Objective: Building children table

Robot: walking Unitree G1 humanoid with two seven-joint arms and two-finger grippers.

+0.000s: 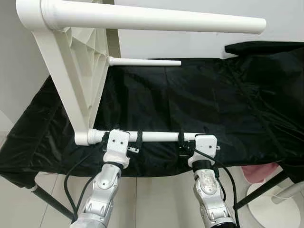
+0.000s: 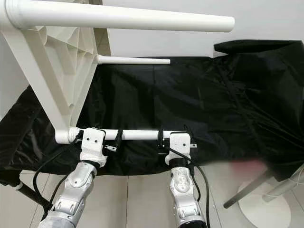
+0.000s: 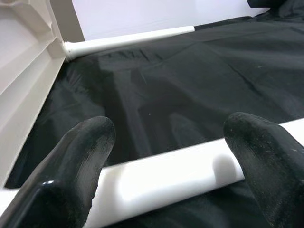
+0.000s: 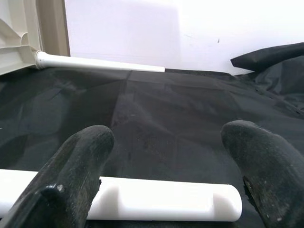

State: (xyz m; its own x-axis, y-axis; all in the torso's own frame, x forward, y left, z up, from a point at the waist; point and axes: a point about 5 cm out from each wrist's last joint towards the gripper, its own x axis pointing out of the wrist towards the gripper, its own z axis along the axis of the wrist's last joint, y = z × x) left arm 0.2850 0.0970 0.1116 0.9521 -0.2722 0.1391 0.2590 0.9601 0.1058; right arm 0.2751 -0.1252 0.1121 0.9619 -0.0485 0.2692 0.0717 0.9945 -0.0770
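While both end effectors, left [image 1: 137, 137] and right [image 1: 182, 138], reach over it open-fingered, the white plastic table leg [image 1: 159, 137] lies crosswise on the black-draped bench [image 1: 213, 104].

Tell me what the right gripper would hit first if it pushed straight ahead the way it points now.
The right gripper already reaches over the near white table leg, jaws apart. Pushed on, it would pass over that leg first. Past it lies black cloth, then, probably, the far white leg before the wall.
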